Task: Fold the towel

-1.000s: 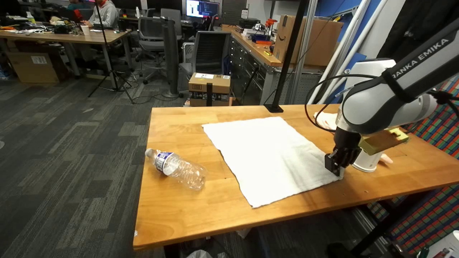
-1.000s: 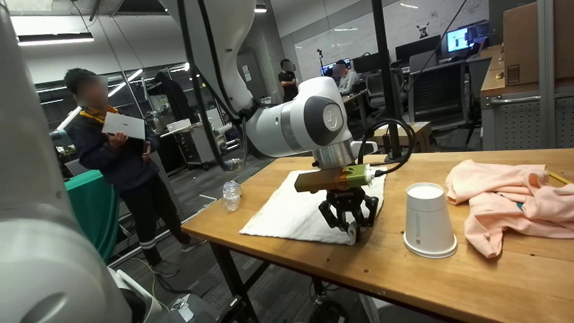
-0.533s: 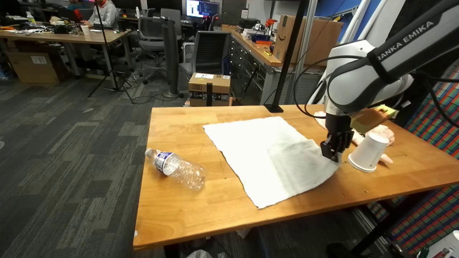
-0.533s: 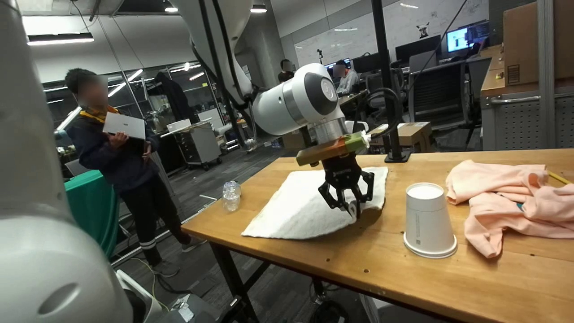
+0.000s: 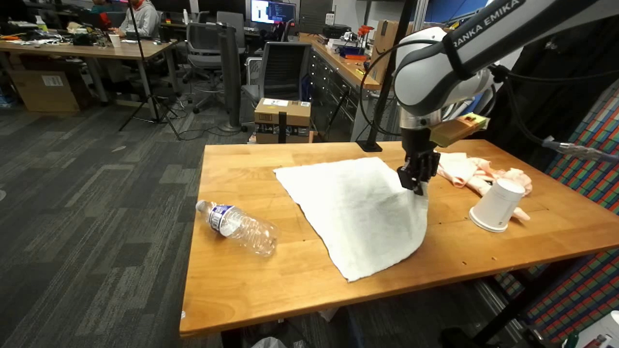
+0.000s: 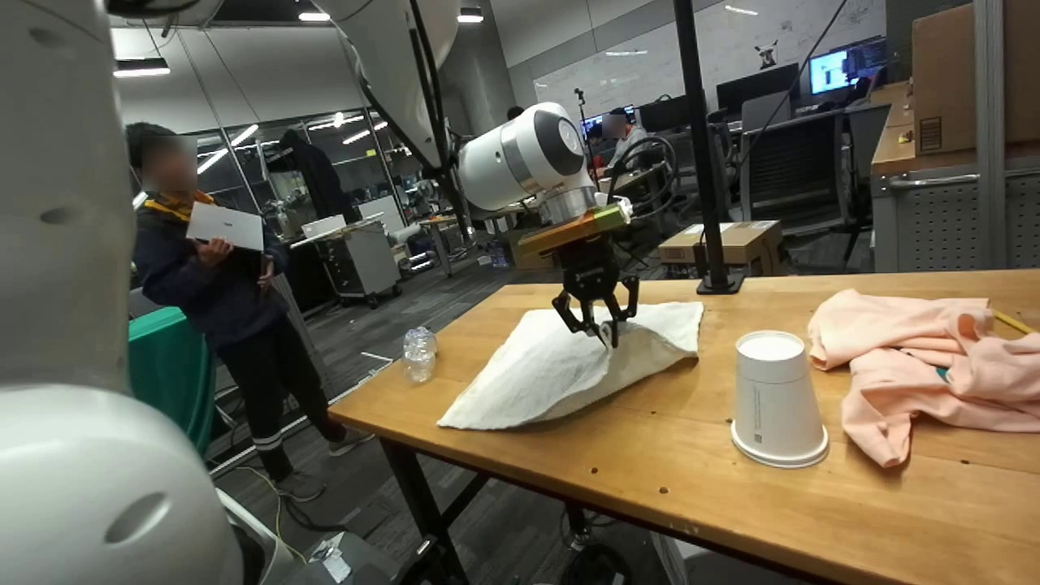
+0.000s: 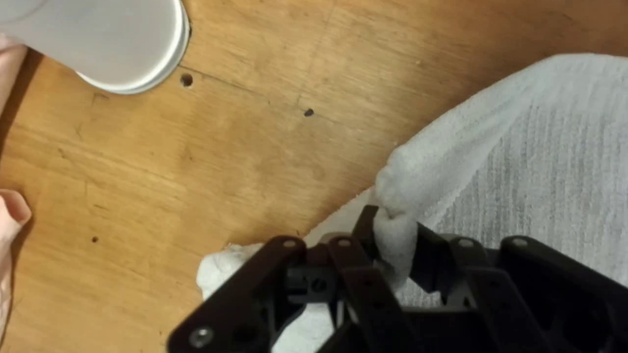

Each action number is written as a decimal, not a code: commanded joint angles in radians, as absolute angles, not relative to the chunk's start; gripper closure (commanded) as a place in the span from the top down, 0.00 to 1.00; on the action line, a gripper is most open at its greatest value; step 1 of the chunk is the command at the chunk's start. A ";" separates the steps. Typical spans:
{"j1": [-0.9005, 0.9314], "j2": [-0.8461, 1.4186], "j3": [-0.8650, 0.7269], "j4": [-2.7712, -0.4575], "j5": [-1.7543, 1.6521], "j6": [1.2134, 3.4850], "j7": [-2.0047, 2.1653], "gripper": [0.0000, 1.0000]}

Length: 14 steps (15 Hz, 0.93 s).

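Note:
The white towel (image 5: pixel 353 217) is spread over the middle of the table in both exterior views, with one corner lifted. My gripper (image 5: pixel 418 189) is shut on that corner and holds it above the tabletop. In an exterior view the towel (image 6: pixel 544 382) rises from its near edge toward the gripper (image 6: pixel 608 336), with its underside showing below. In the wrist view a bunched fold of towel (image 7: pixel 554 196) is pinched between the fingertips of the gripper (image 7: pixel 396 240). Part of the towel behind the lifted corner is hidden in the exterior views.
An upturned white cup (image 6: pixel 777 398) stands beside a crumpled pink cloth (image 6: pixel 910 325). A clear plastic bottle (image 5: pixel 242 229) lies on the other side of the towel. A black post (image 5: pixel 370 146) rises from the table's far edge. A person (image 6: pixel 203 292) stands behind the table.
The gripper has lifted the towel's corner off the table and carried it inward over the towel, away from the cup. The towel now curves up; cup, bottle and pink cloth have not moved.

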<state>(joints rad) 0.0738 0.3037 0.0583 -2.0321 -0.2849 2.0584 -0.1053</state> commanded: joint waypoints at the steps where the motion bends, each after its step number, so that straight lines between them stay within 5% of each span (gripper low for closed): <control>1: 0.096 0.393 0.082 -1.871 -0.237 1.969 -0.120 0.08; 14: 0.191 0.528 0.132 -1.594 -0.176 1.890 -0.075 0.07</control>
<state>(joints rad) 0.1762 0.4897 0.1264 -1.6768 -0.2036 1.9276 -0.0909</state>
